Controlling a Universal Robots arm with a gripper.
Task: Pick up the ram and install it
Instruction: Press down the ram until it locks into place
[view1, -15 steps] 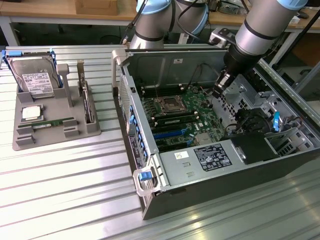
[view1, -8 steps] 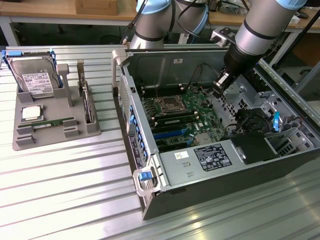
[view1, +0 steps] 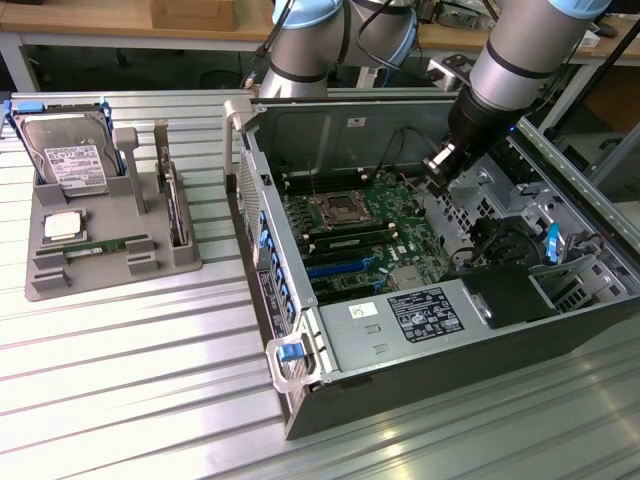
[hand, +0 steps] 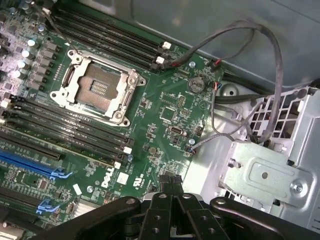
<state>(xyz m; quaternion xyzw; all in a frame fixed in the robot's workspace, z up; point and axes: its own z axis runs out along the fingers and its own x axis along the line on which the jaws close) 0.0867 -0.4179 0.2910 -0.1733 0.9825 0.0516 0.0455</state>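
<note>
**Hovering over the motherboard, gripper empty, ram in the tray**

Hovering above the open computer case (view1: 440, 300), the gripper (view1: 441, 163) hangs over the far right part of the motherboard (view1: 370, 225). In the wrist view the gripper (hand: 172, 192) has its fingers drawn together, tips meeting with nothing between them.

Finding 1: the ram (view1: 100, 246) lies flat in the near slot of the grey parts tray (view1: 110, 275), on the table at the exterior view's left, well apart from the case. Its long axis runs roughly left to right across the tray, tilted slightly. From the gripper it lies far to the exterior view's left and nearer the camera, with the case's left wall between them.

Finding 2: tray contents. A hard drive (view1: 68, 158) sits at the far end, a square silver processor (view1: 62, 226) just near of it, and an expansion card with a metal bracket stands upright on the tray's right side.

Finding 3: case contents. The processor socket (hand: 97, 87) is open and empty. Black memory slots (hand: 70, 127) flank it on both sides; the wrist view gives no sign of a stick seated in them. Loose cables (hand: 240, 75) cross to the metal drive cage (hand: 265, 170).

Assessment: the ram has not been picked up.
</note>
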